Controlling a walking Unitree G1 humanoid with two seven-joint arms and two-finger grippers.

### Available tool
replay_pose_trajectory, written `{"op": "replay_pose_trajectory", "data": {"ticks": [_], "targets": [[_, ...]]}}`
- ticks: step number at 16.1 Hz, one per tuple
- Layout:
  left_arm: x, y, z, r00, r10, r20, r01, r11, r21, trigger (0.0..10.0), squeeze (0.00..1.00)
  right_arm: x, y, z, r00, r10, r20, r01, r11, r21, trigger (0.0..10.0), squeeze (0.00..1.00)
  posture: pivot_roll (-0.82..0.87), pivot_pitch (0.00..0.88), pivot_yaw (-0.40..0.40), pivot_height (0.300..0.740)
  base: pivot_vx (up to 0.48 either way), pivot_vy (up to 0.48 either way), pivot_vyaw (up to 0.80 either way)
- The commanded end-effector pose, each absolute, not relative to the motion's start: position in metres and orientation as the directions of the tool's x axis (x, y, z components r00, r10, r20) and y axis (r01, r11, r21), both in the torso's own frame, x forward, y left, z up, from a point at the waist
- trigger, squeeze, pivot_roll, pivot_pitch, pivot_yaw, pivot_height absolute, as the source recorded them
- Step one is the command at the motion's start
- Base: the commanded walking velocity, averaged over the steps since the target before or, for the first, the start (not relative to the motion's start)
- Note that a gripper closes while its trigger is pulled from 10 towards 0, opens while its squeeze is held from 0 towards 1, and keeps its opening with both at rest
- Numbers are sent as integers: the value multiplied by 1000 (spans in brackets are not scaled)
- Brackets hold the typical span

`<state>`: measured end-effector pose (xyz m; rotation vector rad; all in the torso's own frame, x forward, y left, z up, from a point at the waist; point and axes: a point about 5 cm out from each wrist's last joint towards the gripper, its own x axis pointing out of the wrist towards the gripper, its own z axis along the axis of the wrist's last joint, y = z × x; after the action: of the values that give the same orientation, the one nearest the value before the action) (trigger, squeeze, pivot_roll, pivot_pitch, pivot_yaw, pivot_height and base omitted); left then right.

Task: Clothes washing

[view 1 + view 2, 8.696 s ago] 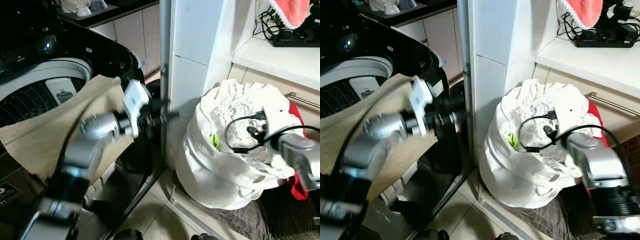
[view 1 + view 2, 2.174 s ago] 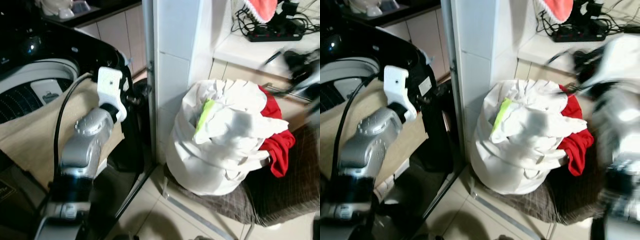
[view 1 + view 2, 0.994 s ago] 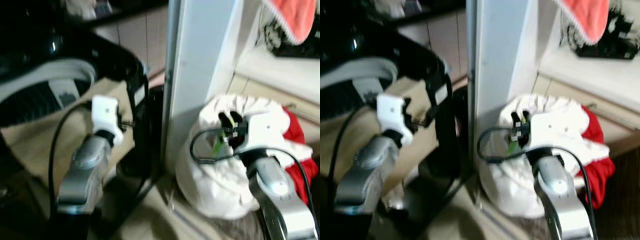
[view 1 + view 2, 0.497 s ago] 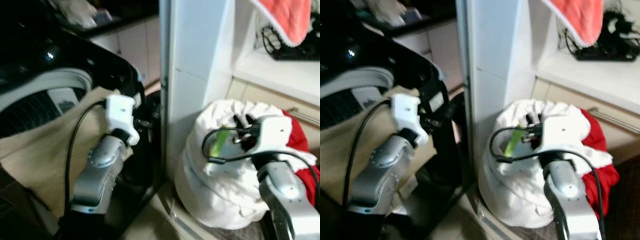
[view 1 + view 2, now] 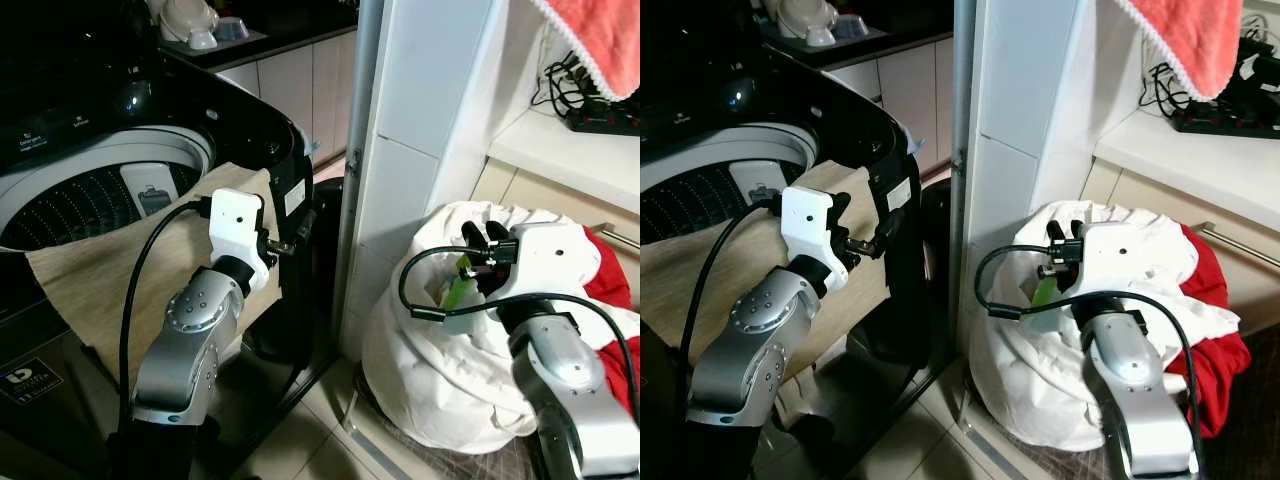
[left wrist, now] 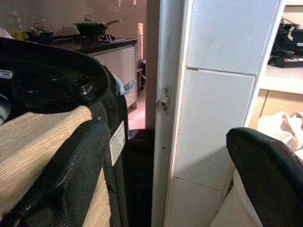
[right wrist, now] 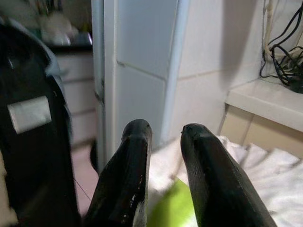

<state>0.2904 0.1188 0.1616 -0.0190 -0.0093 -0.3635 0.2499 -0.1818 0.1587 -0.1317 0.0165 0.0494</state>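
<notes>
Risk: tangled white laundry heap in white cloth bag (image 5: 450,370) may drag out whole on lift, spilling red garment (image 5: 607,285) beside it onto floor. Beige towel (image 5: 110,270) draped over rim of black top-load washing machine (image 5: 150,110) (left of bag) could snag.

Right gripper (image 5: 478,235) over bag top, near lime-green item (image 5: 460,295); fingers (image 7: 137,170) slightly apart, empty. Left gripper (image 5: 880,225) beside washer rim, fingers wide, holding nothing.

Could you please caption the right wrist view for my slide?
Right gripper hovering, slightly open, above the white laundry bundle and a green item.
</notes>
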Motion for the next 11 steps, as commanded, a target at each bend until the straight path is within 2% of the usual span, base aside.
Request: {"op": "replay_pose_trajectory", "data": {"ticks": [1, 2, 3, 4, 6, 8, 9, 11], "targets": [[293, 118, 161, 929, -370, -1, 370, 929, -3, 10000, 0, 253, -185, 161, 997, 57, -57, -66, 983, -171, 10000, 0, -175, 8, 25, 740, 0, 0, 0], [292, 117, 161, 920, -393, -6, 393, 920, 7, 10000, 0, 254, -189, 163, 993, 60, -104, -80, 977, -199, 10000, 0, -174, 8, 24, 740, 0, 0, 0], [291, 116, 162, 905, -426, -8, 426, 904, 17, 10000, 0, 253, -193, 163, 985, 56, -166, -90, 976, -200, 10000, 353, -174, 8, 24, 740, 0, 0, 0], [289, 116, 161, 885, -466, -17, 466, 885, 7, 10000, 0, 251, -199, 164, 973, 28, -228, -77, 975, -209, 10000, 1000, -175, 6, 22, 740, 0, 0, 0], [285, 113, 161, 841, -541, -20, 541, 841, -21, 10000, 0, 249, -200, 168, 963, 39, -266, -104, 966, -236, 10000, 1000, -175, 6, 23, 740, 0, 0, 0], [274, 108, 170, 706, -708, -7, 708, 706, -11, 10000, 0, 248, -201, 179, 934, 97, -345, -197, 943, -268, 10000, 1000, -178, 0, 24, 740, 0, 0, 0], [273, 107, 172, 687, -726, -3, 726, 687, -7, 10000, 0, 248, -201, 180, 931, 96, -351, -199, 942, -270, 10000, 1000, -178, 0, 24, 740, 0, 0, 0], [260, 107, 181, 513, -858, -27, 858, 512, 31, 10000, 0, 243, -212, 200, 900, 130, -416, -275, 910, -310, 10000, 1000, -173, 0, 17, 740, 0, 0, 0]]}}
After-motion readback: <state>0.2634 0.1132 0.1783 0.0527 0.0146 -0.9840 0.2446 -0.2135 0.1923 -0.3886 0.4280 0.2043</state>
